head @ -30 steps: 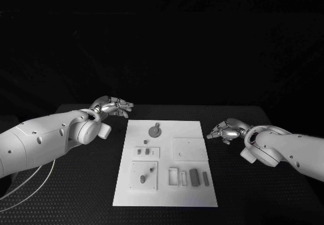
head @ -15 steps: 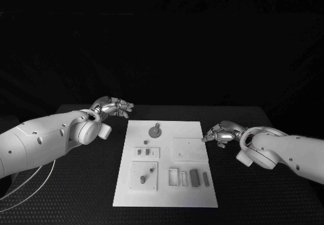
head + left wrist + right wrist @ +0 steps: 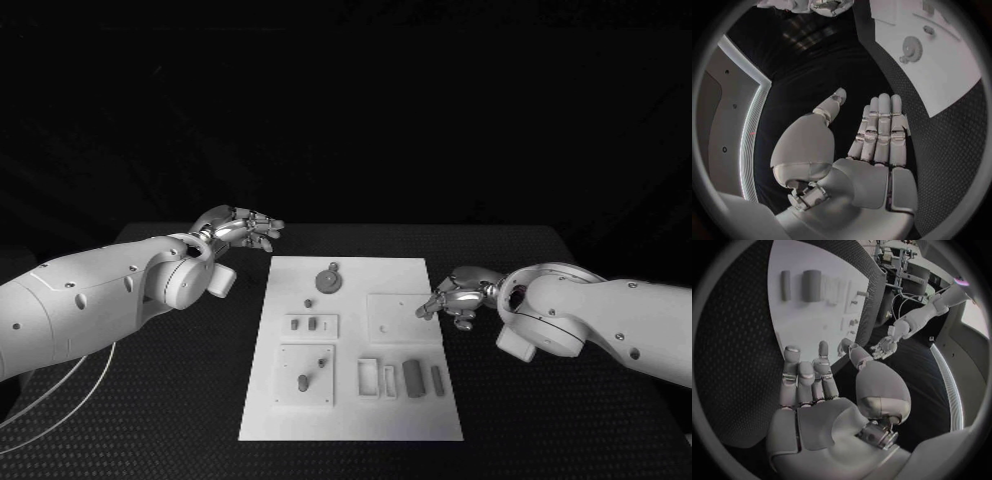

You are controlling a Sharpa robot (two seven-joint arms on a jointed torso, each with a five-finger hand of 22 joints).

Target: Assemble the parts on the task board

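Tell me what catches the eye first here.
The white task board lies mid-table, strewn with small grey parts, a round gear-like part near its far end. The right hand hovers at the board's right edge, empty; the left hand hangs off its far-left corner, fingers straight.

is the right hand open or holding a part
Open. In its wrist view the right hand has its fingers partly curled with nothing between them; in the head view it hovers at the board's right edge.
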